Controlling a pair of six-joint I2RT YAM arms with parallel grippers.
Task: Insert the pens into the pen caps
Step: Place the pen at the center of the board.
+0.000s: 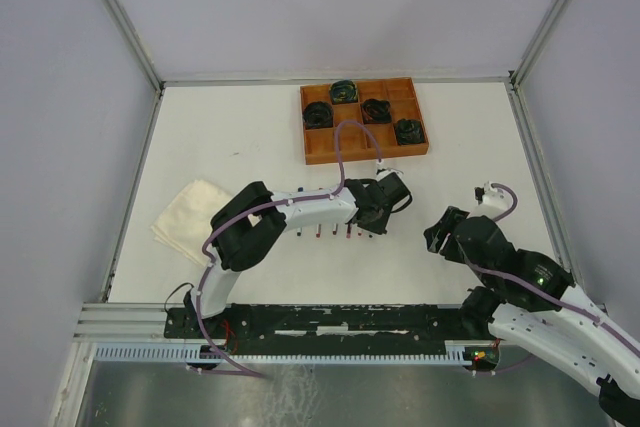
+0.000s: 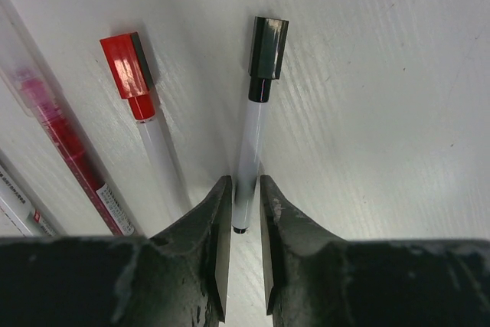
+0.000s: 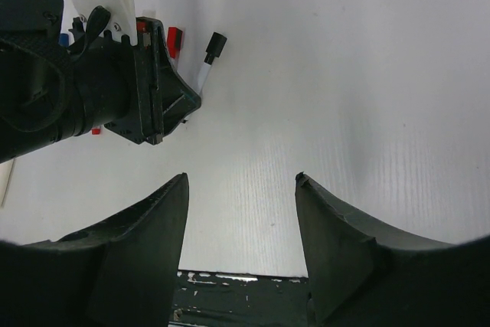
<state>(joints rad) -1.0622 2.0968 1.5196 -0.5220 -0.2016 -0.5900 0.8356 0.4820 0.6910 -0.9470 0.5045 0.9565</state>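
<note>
In the left wrist view a white pen (image 2: 251,143) lies on the table with a black cap (image 2: 268,47) on its far end. My left gripper (image 2: 245,189) is slightly open around the pen's rear end, a finger on each side. A second white pen (image 2: 159,157) with a red cap (image 2: 126,67) lies just to its left. A pen with red markings (image 2: 65,135) lies further left. From above, the left gripper (image 1: 374,225) sits over the right end of a row of pens (image 1: 330,233). My right gripper (image 3: 241,181) is open and empty, apart on the right (image 1: 441,234).
An orange compartment tray (image 1: 362,159) holding dark coiled cable bundles stands at the back. A folded cream cloth (image 1: 195,212) lies at the left. The left arm (image 3: 92,82) fills the upper left of the right wrist view. A black rail (image 1: 320,319) runs along the near edge.
</note>
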